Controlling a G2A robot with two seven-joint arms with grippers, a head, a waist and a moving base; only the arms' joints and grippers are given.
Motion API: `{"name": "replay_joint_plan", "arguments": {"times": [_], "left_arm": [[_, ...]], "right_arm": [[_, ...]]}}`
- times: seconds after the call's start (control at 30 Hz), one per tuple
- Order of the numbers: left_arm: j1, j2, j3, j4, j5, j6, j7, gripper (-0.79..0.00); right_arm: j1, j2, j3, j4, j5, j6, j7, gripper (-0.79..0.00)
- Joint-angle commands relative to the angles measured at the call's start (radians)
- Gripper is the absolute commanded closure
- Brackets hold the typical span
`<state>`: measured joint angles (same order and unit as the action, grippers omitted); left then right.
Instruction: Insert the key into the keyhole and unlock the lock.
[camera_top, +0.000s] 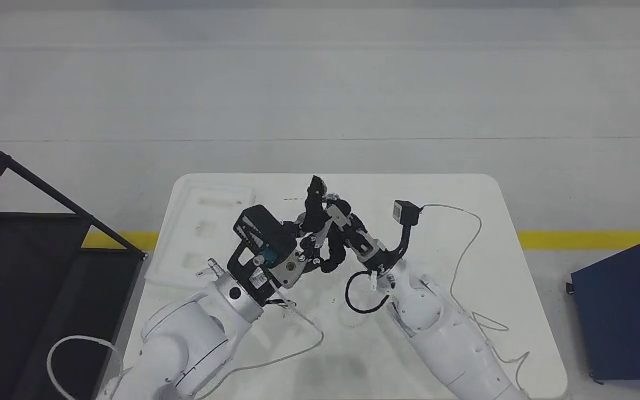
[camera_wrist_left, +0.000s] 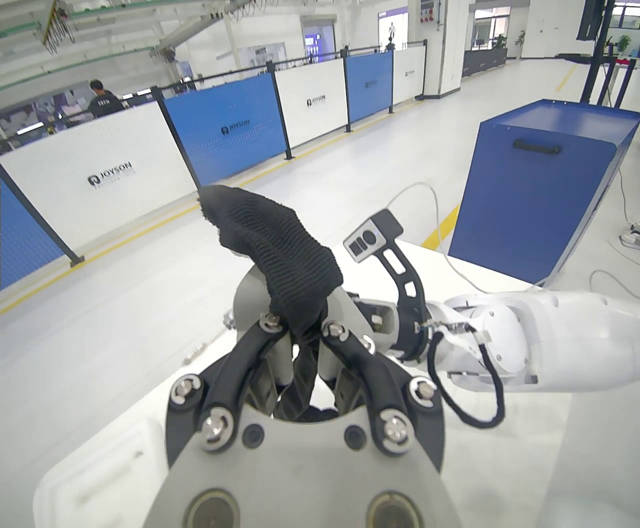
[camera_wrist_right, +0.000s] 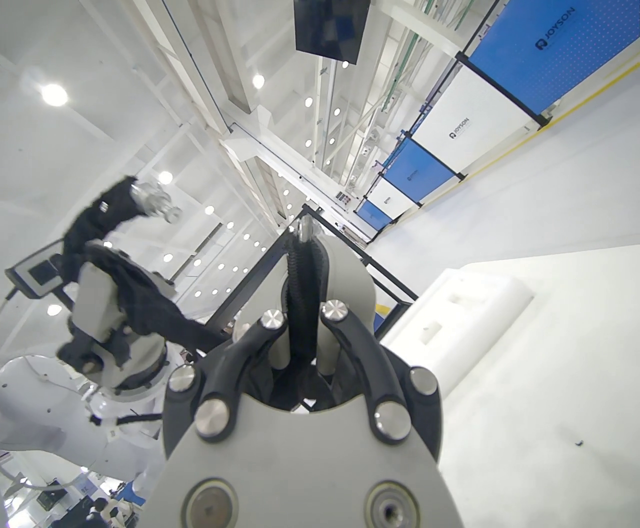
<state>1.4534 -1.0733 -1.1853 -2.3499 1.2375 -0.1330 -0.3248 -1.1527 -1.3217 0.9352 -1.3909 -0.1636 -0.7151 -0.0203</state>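
- Holding both arms raised over the middle of the table (camera_top: 450, 190); in the top view the two wrists meet there, just beside the white foam tray (camera_top: 200, 230).
- Left pincer (camera_wrist_left: 235, 220): grey fingers closed on the black-sleeved lock and pointing up and away from the wrist. From the left wrist view the knit sleeve hides whatever sits inside it.
- Right wrist view shows that same left pincer farther off, pinching a silvery metal piece at its tip. I log it as the lock (camera_wrist_right: 152, 199) (shape too small to confirm the keyhole side).
- Right pincer (camera_wrist_right: 301, 245): fingers closed on a black-sleeved part of the lock, with a small bright metal stub standing out past the tips. I log it as a metal end of the lock (camera_wrist_right: 304, 227).
- The lock's two metal ends: apart in the right wrist view, with open background between them. The left one sits off to one side of the right one's line, both held up off the table.
- Tray (camera_wrist_right: 480, 295) lies on the table to the left of both pincers, with shallow cut-out pockets in its top face; its near corner also shows in the left wrist view.
- Background: blue and white fence panels across the floor, and a blue cabinet (camera_wrist_left: 540, 200) past the table's far edge.
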Motion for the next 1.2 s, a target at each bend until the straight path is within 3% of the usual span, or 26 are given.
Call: {"name": "replay_joint_plan", "arguments": {"times": [0.0, 0.4, 0.47, 0.63, 0.77, 1.0, 1.17], "left_arm": [[-0.014, -0.005, 0.017, 0.000, 0.003, 0.010, 0.020, 0.000], [-0.007, -0.019, 0.100, 0.000, 0.123, 0.045, -0.024, 0.000], [0.015, -0.017, 0.104, 0.000, 0.164, 0.049, -0.071, 0.000], [0.078, -0.018, 0.080, 0.000, 0.082, 0.083, -0.149, 0.000], [0.127, -0.013, 0.058, 0.000, 0.086, 0.064, -0.189, 0.000], [0.266, -0.005, 0.028, 0.000, 0.035, 0.064, -0.233, 0.000], [0.337, 0.007, 0.034, 0.000, 0.044, -0.035, -0.338, 0.000]], "right_arm": [[-0.002, -0.003, 0.001, 0.000, -0.019, 0.020, -0.011, 0.000], [-0.007, -0.014, 0.040, -0.003, -0.159, 0.147, -0.107, 0.000], [-0.004, -0.016, 0.050, 0.004, -0.186, 0.191, -0.127, 0.000], [-0.019, -0.015, 0.082, -0.013, -0.297, 0.293, -0.187, 0.000], [-0.055, -0.010, 0.122, -0.038, -0.310, 0.311, -0.211, 0.000], [-0.099, 0.017, 0.241, -0.127, -0.407, 0.352, -0.136, 0.000], [-0.169, 0.033, 0.277, -0.229, -0.495, 0.426, -0.002, 0.000]]}}
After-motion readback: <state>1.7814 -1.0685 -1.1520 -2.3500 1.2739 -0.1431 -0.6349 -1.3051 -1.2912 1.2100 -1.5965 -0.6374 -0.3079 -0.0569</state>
